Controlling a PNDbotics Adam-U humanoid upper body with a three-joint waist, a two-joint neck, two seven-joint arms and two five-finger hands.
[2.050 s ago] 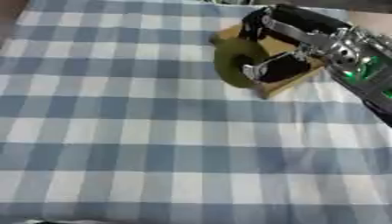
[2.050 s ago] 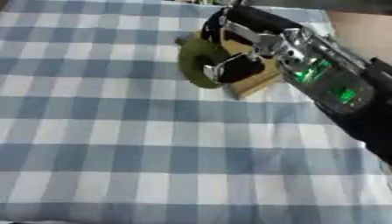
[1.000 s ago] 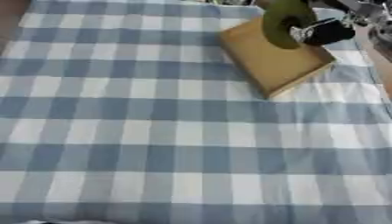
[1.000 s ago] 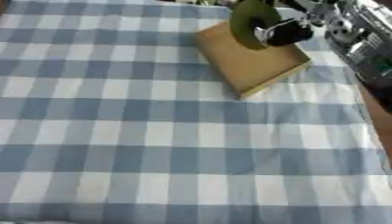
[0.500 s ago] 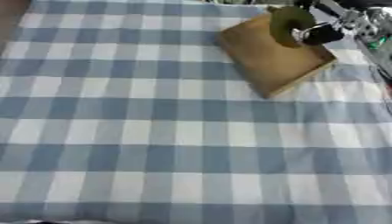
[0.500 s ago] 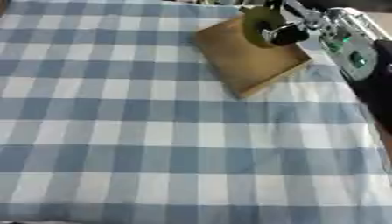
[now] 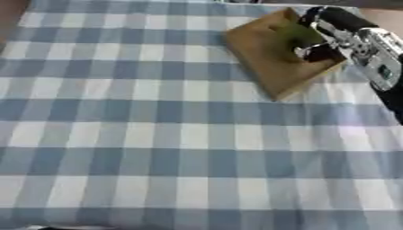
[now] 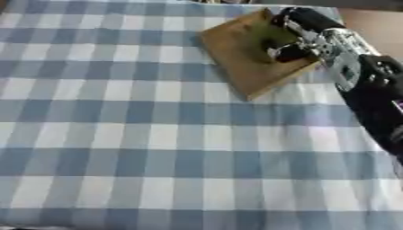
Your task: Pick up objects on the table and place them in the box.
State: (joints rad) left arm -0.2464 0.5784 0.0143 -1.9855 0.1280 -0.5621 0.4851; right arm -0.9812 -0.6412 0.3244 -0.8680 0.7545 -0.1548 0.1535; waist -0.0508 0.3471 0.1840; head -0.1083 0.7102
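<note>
- Blue-and-white checked tablecloth [image 7: 157, 134]: covers the table; bare around the box.
- Shallow tan cardboard box [image 7: 260, 54]: far right of the cloth, set askew.
- Olive-green round object [image 7: 293, 33]: inside the box, toward its far side.
- Right hand [image 7: 319, 45]: over the box; fingers curled round the green object.

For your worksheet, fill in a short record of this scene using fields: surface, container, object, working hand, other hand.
surface: table under a blue and white checked cloth
container: shallow brown box, far right of the cloth
object: olive-green round thing, over the box
working hand: right hand, over the box, fingers curled round the green thing
other hand: left hand not in view
</note>
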